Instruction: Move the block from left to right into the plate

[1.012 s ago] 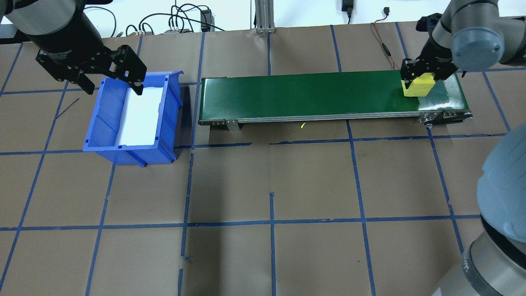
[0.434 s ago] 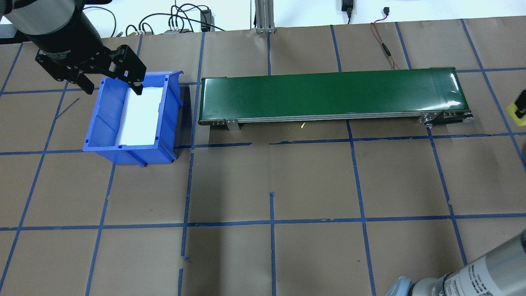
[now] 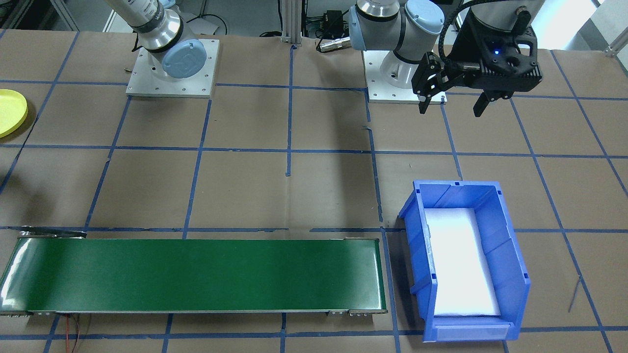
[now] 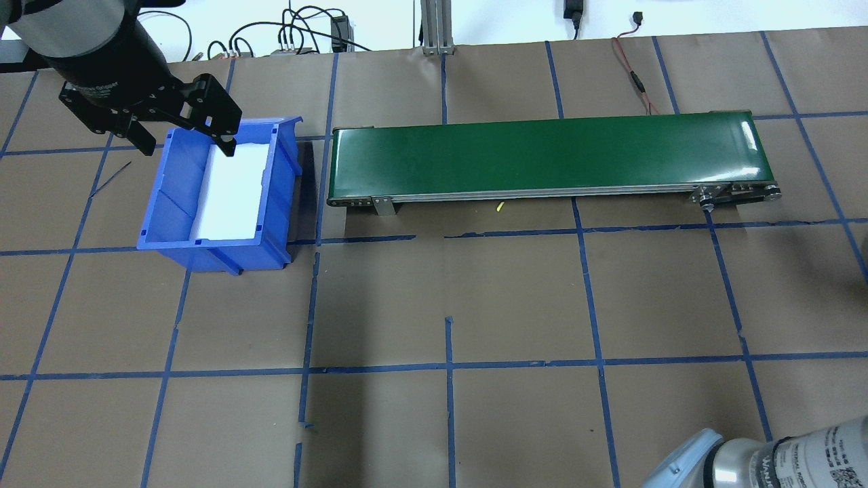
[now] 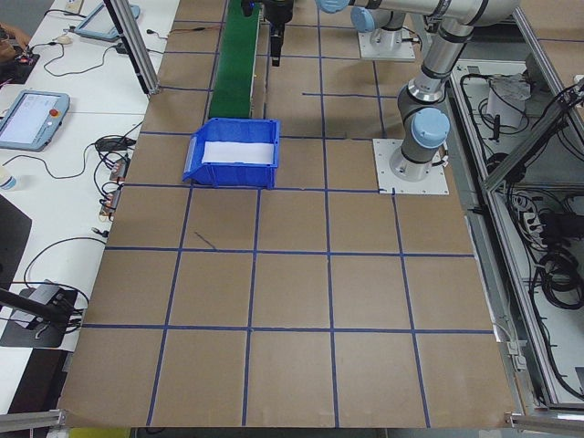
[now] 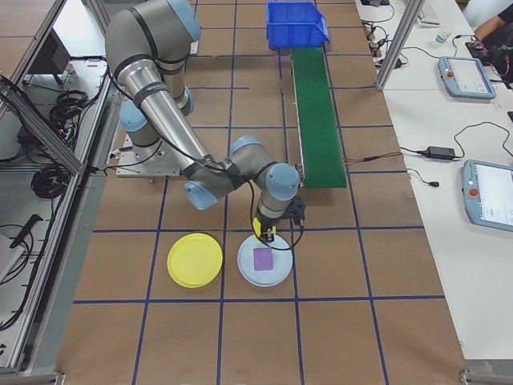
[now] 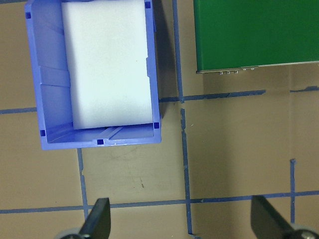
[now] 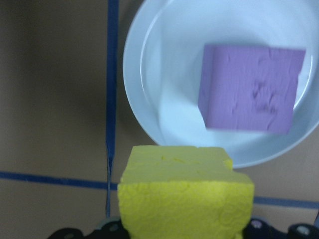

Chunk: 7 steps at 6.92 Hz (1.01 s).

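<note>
My right gripper (image 6: 265, 227) is shut on a yellow foam block (image 8: 185, 194) and holds it above the table. The block hangs over the edge of a pale blue plate (image 8: 149, 89) with a purple block (image 8: 249, 87) in it. The yellow plate (image 6: 195, 259) lies empty just beside that pale blue one, apart from the gripper; it also shows as the yellow plate (image 3: 10, 112) at the table's edge. My left gripper (image 4: 186, 144) is open and empty, hovering over the far end of the blue bin (image 4: 173, 224).
A long green conveyor belt (image 4: 542, 152) lies between the bin and the plates. The blue bin (image 3: 510, 264) has white foam padding inside. Cables run along the table's far edge. Both arm bases stand on grey plates at the robot's side.
My right gripper lifted the yellow block off the conveyor's right end and carried it out of the overhead view, toward the plates. The left arm stayed still.
</note>
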### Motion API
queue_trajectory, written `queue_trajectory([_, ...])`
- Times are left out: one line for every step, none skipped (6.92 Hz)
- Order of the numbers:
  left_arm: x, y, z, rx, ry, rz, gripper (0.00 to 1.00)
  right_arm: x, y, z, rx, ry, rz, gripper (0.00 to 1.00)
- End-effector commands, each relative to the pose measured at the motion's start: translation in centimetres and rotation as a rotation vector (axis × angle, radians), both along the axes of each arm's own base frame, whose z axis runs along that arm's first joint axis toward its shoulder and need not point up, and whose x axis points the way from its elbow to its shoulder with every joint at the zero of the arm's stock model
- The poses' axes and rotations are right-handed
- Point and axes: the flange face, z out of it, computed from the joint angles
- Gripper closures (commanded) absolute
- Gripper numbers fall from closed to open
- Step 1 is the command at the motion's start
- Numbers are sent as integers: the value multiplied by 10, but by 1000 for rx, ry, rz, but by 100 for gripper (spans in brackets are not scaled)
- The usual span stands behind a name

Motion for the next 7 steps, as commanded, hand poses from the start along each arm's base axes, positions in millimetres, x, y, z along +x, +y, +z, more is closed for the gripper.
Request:
queue_trajectory([-1, 0, 0, 0, 0, -1, 0, -48, 96, -17, -11, -55, -4, 49])
queue_trajectory([0, 0, 0, -1, 0, 0, 0, -60, 122, -21, -31, -43, -10, 47])
queue_trajectory([0, 0, 0, 0, 0, 0, 0, -57, 131, -34, -41, -40, 24, 39])
queue_trajectory([1, 0, 0, 0, 0, 2, 0, -52, 132, -39, -41, -40, 20, 27])
queue_trajectory([0, 0, 0, 0, 0, 0, 0, -51, 132, -41, -38, -45, 22, 17])
queue_trajectory([0, 0, 0, 0, 0, 0, 0, -50, 133, -42, -36, -47, 17, 6])
queue_trajectory([-1, 0, 1, -1, 0, 0, 0, -53, 132, -43, -30, -47, 9, 1])
